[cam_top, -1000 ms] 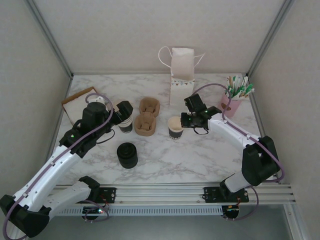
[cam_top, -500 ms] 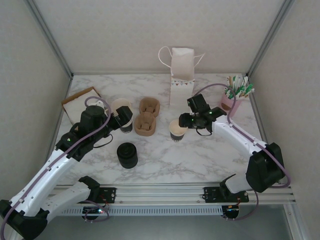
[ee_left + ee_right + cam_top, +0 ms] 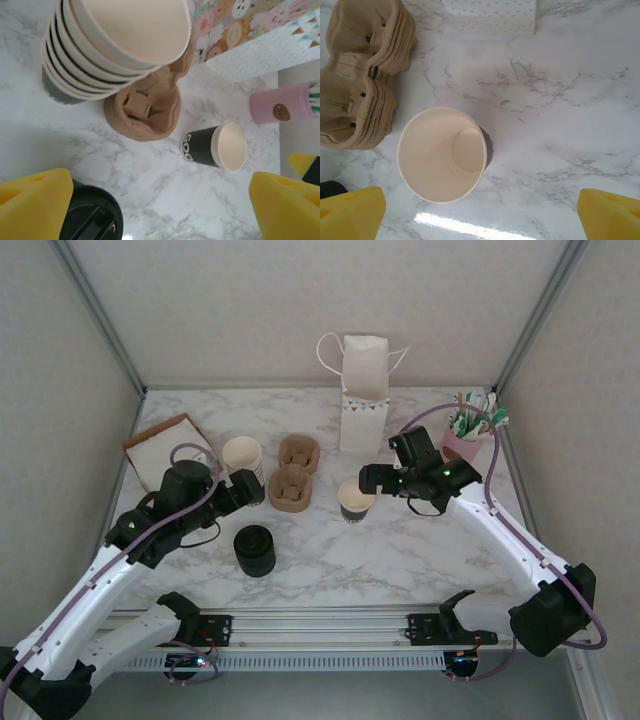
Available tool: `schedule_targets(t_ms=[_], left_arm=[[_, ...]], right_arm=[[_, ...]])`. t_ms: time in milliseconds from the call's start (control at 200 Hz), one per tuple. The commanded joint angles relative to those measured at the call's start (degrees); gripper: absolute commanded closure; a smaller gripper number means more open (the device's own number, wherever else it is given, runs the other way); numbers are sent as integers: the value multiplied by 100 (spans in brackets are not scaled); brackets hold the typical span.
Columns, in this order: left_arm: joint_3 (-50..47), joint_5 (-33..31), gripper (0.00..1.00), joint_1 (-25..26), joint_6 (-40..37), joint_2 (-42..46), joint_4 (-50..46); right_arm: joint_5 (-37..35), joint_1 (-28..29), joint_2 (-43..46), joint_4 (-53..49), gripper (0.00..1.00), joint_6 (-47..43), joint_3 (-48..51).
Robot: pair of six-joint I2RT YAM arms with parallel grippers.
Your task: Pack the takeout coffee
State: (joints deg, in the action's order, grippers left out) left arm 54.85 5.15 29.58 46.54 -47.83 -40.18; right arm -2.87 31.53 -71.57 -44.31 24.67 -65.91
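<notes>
The takeout coffee cup (image 3: pixel 352 500) stands upright near mid-table, a small dark-walled paper cup (image 3: pixel 442 155) with an open mouth and a cream inside. My right gripper (image 3: pixel 372 478) hangs open just above and to the right of it, touching nothing; the yellow pads of this gripper (image 3: pixel 480 215) stand wide apart. My left gripper (image 3: pixel 248 490) is open too, near the stack of cream-rimmed cups (image 3: pixel 242 455). Seen from that gripper (image 3: pixel 160 210), the single cup (image 3: pixel 215 146) lies ahead and the stack (image 3: pixel 115 45) stands close at upper left.
A black stack of lids (image 3: pixel 254 550) sits near the left gripper. Brown pulp carriers (image 3: pixel 292 475) lie between stack and cup. A white paper bag (image 3: pixel 364 390) stands at the back. A pink holder of stirrers (image 3: pixel 465 440) is at right, a flat tray (image 3: pixel 165 445) at left.
My right gripper has opened, let go of the single cup and drawn back up and to the right. My left gripper has pulled back from the cup stack toward the near side.
</notes>
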Motion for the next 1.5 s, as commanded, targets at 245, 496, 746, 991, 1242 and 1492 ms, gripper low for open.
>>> schedule_targets(t_ms=[245, 496, 746, 991, 1242, 1492], left_arm=[[430, -47, 7, 567, -135, -574, -1472], [883, -298, 9, 1247, -23, -1113, -2378], [1061, -640, 7, 1659, -315, -1975, -2779], [1142, -774, 6, 1720, -452, -2400, -2877], [1151, -793, 9, 1709, -576, -2640, -2853], [1108, -875, 10, 1630, -654, -2749, -2868]], right_arm=[[-409, 42, -89, -401, 1, 218, -180], [-326, 46, -85, -23, 1, 361, 98], [-101, 27, -144, 118, 1, 121, 222], [-67, 29, 74, 222, 1, 65, 509], [180, 24, 218, 378, 1, 21, 719], [698, 28, 302, 583, 1, -51, 849]])
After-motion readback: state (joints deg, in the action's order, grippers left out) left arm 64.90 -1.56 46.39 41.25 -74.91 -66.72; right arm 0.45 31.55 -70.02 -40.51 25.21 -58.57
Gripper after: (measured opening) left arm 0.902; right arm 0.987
